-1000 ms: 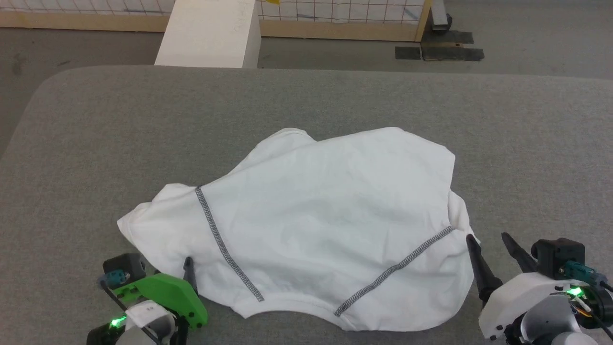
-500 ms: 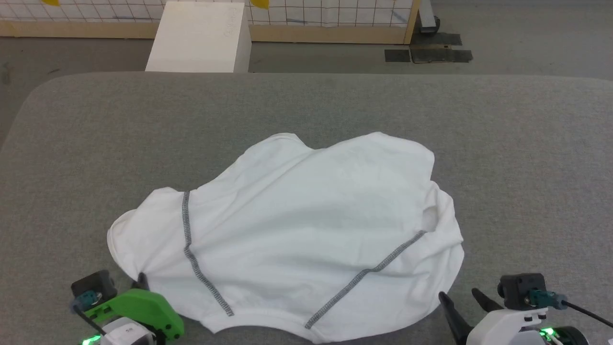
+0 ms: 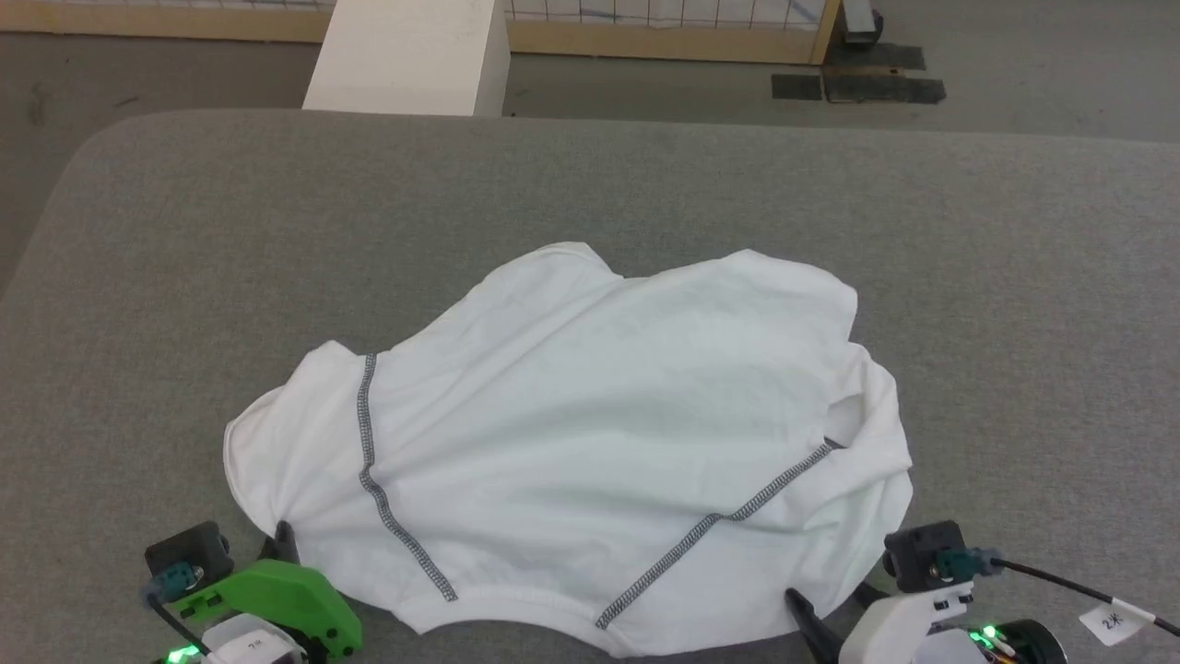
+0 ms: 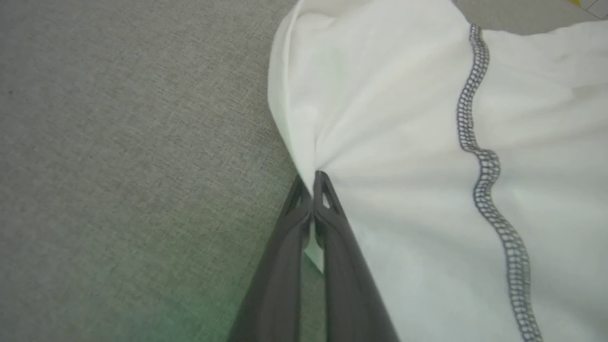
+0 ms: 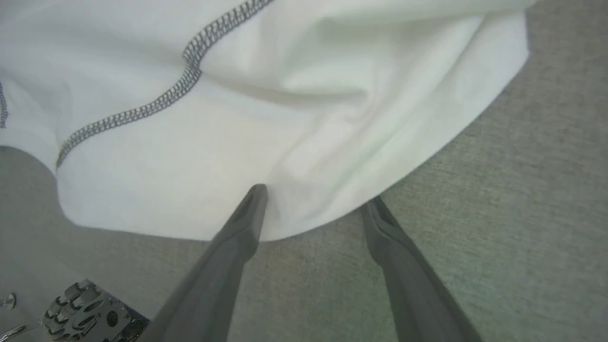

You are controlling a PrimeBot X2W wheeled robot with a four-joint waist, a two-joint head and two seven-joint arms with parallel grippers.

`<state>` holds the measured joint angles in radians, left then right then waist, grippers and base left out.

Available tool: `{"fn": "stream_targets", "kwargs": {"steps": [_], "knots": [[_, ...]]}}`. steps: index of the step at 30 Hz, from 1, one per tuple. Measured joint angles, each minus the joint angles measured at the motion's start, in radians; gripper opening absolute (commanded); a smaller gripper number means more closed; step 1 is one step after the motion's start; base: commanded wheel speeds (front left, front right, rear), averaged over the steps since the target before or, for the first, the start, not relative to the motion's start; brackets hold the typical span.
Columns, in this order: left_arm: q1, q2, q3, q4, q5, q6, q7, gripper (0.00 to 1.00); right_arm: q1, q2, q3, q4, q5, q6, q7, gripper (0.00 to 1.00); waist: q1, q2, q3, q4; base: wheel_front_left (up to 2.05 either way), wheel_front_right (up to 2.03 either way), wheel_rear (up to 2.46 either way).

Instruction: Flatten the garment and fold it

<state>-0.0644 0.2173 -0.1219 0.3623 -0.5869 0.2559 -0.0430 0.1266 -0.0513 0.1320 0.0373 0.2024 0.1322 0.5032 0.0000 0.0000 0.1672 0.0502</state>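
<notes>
The garment [image 3: 590,433], a white shirt with two dark grey zigzag seams, lies spread and wrinkled on the grey padded table [image 3: 645,184], collar toward the near edge. My left gripper [image 3: 281,537] sits at its near-left edge. In the left wrist view the left gripper [image 4: 313,183] is shut, pinching a gathered fold of the garment [image 4: 427,118]. My right gripper [image 3: 830,599] is at the near-right hem. In the right wrist view the right gripper [image 5: 314,197] is open, one finger over the garment [image 5: 285,95] and the other on bare table beside the hem.
A white box [image 3: 410,55] stands on the floor beyond the table's far edge. Behind it runs a wooden-framed grid fence [image 3: 664,37]. Dark mats [image 3: 857,88] lie on the floor at the back right. Bare table surrounds the shirt.
The head camera has shifted. My left gripper has drawn back to the shirt's near-left edge, kinking the left seam. My right gripper has moved from beside the shirt to its near-right hem.
</notes>
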Motion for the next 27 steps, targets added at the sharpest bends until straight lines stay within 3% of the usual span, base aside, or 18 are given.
{"fn": "stream_targets", "kwargs": {"steps": [2,3,4,5,6,12,16,17,20,27], "knots": [[-0.005,-0.001,-0.004,0.002,-0.001,-0.003,-0.004,0.0,-0.017,0.0,0.003,0.014,0.002,0.0,0.011,1.0,0.0,0.0,0.009,0.005,0.0,0.0,0.0],[-0.009,-0.001,-0.006,0.004,-0.001,-0.008,-0.006,0.0,-0.026,-0.001,0.004,0.02,0.002,0.0,0.025,0.75,0.0,0.0,0.013,0.007,0.0,0.0,0.0],[-0.013,-0.001,-0.009,0.006,-0.001,-0.01,-0.011,0.0,-0.032,-0.002,0.006,0.023,0.005,0.0,0.039,0.38,0.0,0.0,0.017,0.01,0.0,0.0,0.0],[-0.016,-0.001,-0.012,0.009,-0.001,-0.012,-0.011,0.0,-0.036,-0.003,0.009,0.023,0.009,0.0,0.05,0.3,0.0,0.0,0.02,0.012,0.0,0.0,0.0],[-0.02,-0.001,-0.014,0.012,-0.001,-0.017,-0.011,0.0,-0.04,-0.004,0.012,0.022,0.01,-0.001,0.06,0.0,0.0,0.0,0.024,0.014,0.0,0.0,0.0],[-0.024,-0.005,-0.014,-0.001,-0.022,-0.042,-0.011,0.0,-0.042,-0.001,-0.011,-0.012,0.022,0.0,0.071,0.0,0.0,0.0,0.023,0.01,0.0,0.0,0.0],[-0.022,-0.031,0.008,-0.086,-0.109,-0.107,0.008,0.0,-0.04,0.002,-0.045,-0.092,0.017,0.0,0.079,0.0,0.0,0.0,0.017,-0.008,0.0,0.0,0.0],[-0.025,-0.031,0.02,-0.159,-0.156,-0.141,0.033,0.0,-0.048,0.001,-0.068,-0.156,0.004,0.0,0.091,0.0,0.0,0.0,0.015,-0.019,0.0,0.0,0.0],[-0.048,-0.024,0.026,-0.267,-0.204,-0.17,0.083,0.0,-0.095,-0.008,-0.08,-0.237,-0.024,0.0,0.124,0.0,0.0,0.0,0.017,-0.031,0.0,0.0,0.0],[-0.311,0.021,0.017,-0.469,-0.26,-0.173,0.259,0.0,-0.425,-0.186,-0.078,-0.298,-0.006,0.0,0.23,0.0,0.0,0.0,0.067,-0.053,0.0,0.0,0.0]]}}
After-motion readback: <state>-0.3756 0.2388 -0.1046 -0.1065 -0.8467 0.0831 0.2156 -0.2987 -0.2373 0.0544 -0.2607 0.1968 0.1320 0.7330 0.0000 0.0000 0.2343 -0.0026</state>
